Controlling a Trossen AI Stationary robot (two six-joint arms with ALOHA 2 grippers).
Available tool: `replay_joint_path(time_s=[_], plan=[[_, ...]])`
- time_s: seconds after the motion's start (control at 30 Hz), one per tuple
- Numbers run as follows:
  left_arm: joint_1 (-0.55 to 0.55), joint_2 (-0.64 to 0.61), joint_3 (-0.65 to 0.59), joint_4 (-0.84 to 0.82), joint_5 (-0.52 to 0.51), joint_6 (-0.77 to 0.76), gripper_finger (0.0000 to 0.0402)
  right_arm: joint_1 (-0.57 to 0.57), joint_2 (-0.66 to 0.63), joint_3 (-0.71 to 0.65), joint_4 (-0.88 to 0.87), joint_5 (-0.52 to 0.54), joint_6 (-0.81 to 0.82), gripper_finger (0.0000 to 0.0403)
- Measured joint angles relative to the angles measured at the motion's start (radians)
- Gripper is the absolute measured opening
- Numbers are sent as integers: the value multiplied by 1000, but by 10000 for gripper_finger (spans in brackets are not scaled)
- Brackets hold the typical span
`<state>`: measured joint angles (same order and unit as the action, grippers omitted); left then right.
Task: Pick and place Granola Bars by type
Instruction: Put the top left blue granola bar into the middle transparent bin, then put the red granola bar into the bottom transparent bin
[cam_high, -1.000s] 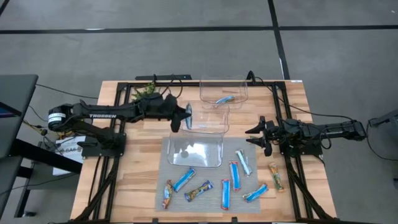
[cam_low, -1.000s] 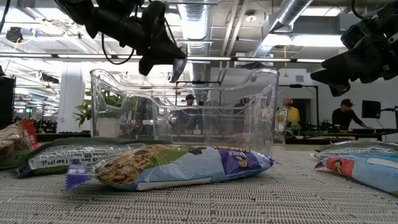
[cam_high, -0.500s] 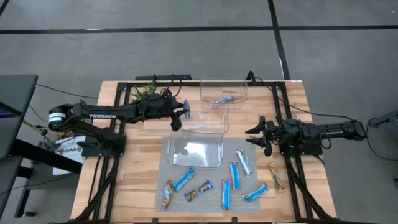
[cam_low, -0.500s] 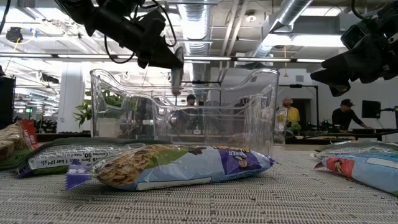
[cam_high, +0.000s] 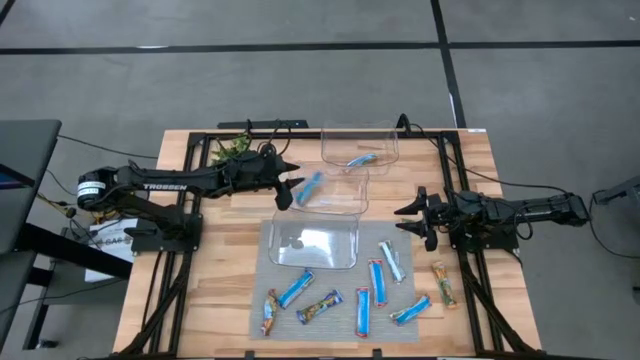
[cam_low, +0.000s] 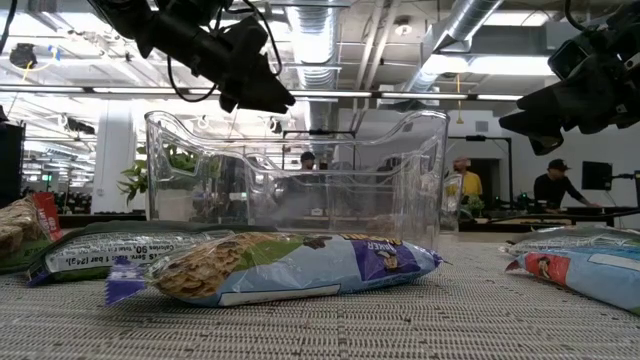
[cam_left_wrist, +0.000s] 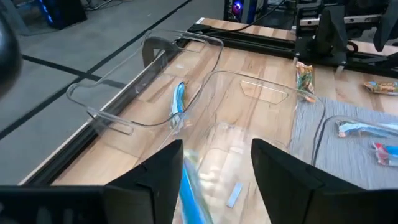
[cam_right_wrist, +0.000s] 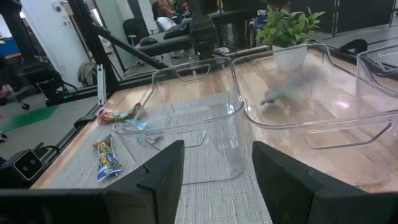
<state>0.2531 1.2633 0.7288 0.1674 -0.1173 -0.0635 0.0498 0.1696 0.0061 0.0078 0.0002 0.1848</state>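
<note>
High view: wooden table (cam_high: 210, 290), perhaps grey mat (cam_high: 330, 305).

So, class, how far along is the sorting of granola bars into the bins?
Done: one pale blue bar lies in the far bin. Just released: a bright blue bar falling from the open left gripper, over the middle bin. Left: seven loose bars on the mat and one on the bare wood; the right gripper waits nearby.

A wooden table (cam_high: 210, 270) carries a grey mat (cam_high: 330, 285), clear bins (cam_high: 358, 143) and a plant (cam_high: 232, 150).
</note>
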Motion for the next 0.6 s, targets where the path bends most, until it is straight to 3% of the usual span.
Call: replay_joint_path(time_s=[0.33,0.6], plan=[[0,0,0,4,53,-170,185,0,0,0,0,0,0,184],[-45,0,0,36,253,-633,185,0,0,0,0,0,0,184]])
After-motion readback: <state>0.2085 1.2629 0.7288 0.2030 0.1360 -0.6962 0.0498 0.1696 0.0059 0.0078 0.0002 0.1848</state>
